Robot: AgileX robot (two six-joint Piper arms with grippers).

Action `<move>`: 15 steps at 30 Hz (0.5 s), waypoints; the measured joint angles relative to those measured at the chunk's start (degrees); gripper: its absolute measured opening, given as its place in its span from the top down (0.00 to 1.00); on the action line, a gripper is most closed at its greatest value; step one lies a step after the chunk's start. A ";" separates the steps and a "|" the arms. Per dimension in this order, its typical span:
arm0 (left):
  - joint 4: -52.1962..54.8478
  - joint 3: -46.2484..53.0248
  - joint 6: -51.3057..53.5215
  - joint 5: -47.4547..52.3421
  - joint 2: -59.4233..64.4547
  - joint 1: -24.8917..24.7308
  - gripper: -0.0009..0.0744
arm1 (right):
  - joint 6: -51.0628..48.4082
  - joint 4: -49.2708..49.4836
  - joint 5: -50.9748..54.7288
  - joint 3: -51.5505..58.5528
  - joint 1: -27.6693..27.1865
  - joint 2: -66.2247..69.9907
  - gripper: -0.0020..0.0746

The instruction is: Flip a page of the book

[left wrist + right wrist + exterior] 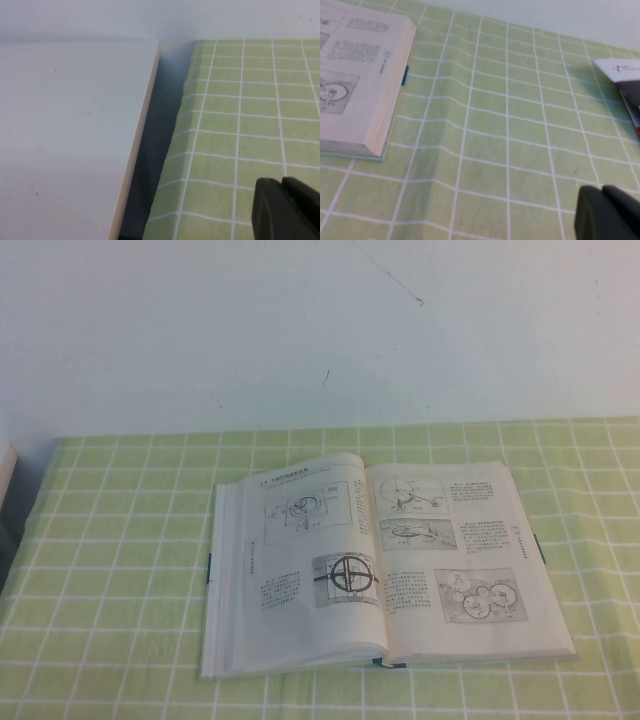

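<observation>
The book [385, 565] lies open and flat on the green checked tablecloth in the middle of the high view. Its pages show Chinese text and machine drawings. The left page [305, 560] carries a round globe-like figure; the right page [455, 555] carries gear drawings. Its right-hand corner shows in the right wrist view [360, 85] with a thin blue-green cover edge. Neither arm shows in the high view. My left gripper [282, 182] is shut and empty above the cloth by the table's left edge. My right gripper [602, 190] is shut and empty above the cloth, to the right of the book.
A white panel [70, 135] stands beside the table's left edge with a dark gap between them. A white and dark printed object [622, 85] lies on the cloth at the far right. The pale wall [320, 330] runs behind the table.
</observation>
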 joint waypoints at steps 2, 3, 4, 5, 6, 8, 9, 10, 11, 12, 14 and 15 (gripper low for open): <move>-0.09 0.00 0.11 0.00 0.00 0.00 0.99 | 0.00 0.00 0.00 0.00 0.00 0.00 0.98; -0.09 0.00 0.22 0.00 0.00 0.00 0.99 | 0.00 0.00 0.00 0.00 0.00 0.00 0.98; -0.14 0.00 0.34 0.00 0.00 0.00 0.99 | 0.00 0.00 0.00 0.00 0.00 0.00 0.98; -0.14 0.00 0.50 0.00 0.00 0.00 0.99 | 0.00 0.00 0.00 0.00 0.00 0.00 0.98; -0.14 0.00 0.78 0.00 -0.03 0.00 0.99 | 0.00 0.00 0.00 0.00 0.00 0.00 0.98; -0.14 0.00 1.06 0.00 -0.13 0.00 0.99 | 0.00 0.00 0.00 0.00 0.00 0.00 0.98; -0.14 0.00 1.18 0.00 -0.13 0.00 0.99 | 0.00 0.00 0.00 0.00 0.00 0.00 0.98; -0.14 0.00 1.32 0.00 -0.13 0.00 0.99 | 0.00 0.00 0.00 0.00 0.00 0.00 0.98; -0.14 0.00 1.32 0.00 -0.13 0.00 0.99 | 0.00 0.00 0.00 0.00 0.00 0.00 0.98; -0.14 0.00 1.32 0.00 -0.13 0.00 0.99 | 0.00 0.00 0.10 0.00 0.00 0.00 0.98; -0.14 0.00 1.42 0.00 -0.13 0.00 0.99 | 0.00 0.00 0.09 0.00 0.00 0.00 0.98; -0.14 0.00 1.42 0.00 -0.13 0.00 0.99 | 0.00 0.00 0.09 0.00 0.00 0.00 0.98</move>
